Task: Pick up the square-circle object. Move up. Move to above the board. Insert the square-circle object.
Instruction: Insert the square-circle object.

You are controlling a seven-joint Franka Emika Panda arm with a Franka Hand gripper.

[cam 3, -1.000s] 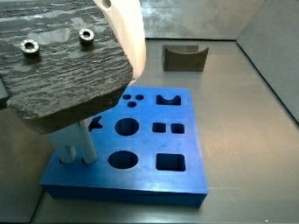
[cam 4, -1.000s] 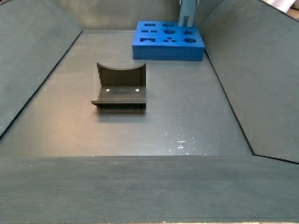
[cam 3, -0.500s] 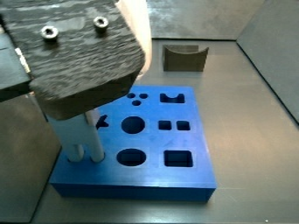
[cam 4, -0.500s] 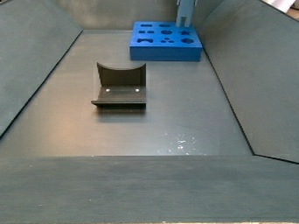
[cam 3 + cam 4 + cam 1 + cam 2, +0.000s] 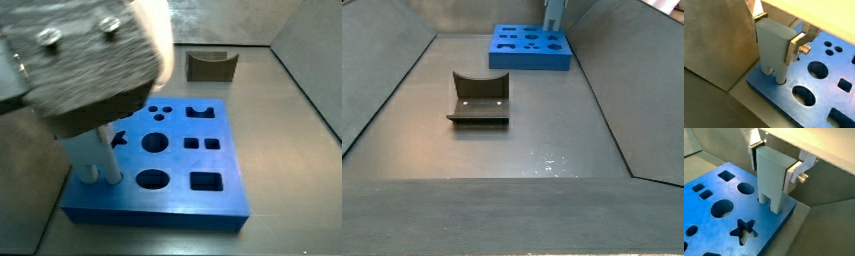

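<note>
My gripper (image 5: 777, 35) is shut on the square-circle object (image 5: 773, 45), a pale grey-blue slab held upright by its top, also seen in a wrist view (image 5: 771, 175). Its two prongs point down and meet the board (image 5: 821, 97) at a corner, their tips at or just inside the holes there; the depth is unclear. In a side view the gripper (image 5: 91, 135) stands over the bright-blue board (image 5: 201, 205) at its left edge, with the slab (image 5: 94, 160) below it. In a side view the slab (image 5: 553, 12) rises from the far board (image 5: 529, 50).
The dark fixture (image 5: 478, 98) with a U-shaped notch stands on the grey floor, away from the board; it also shows in a side view (image 5: 210, 65). Sloping grey walls enclose the floor. The board's other holes (star, circles, squares) hold nothing.
The gripper with the slab shifted slightly sideways together with the board a second ago. In the last half second it has hardly moved, though its body looks blurred.
</note>
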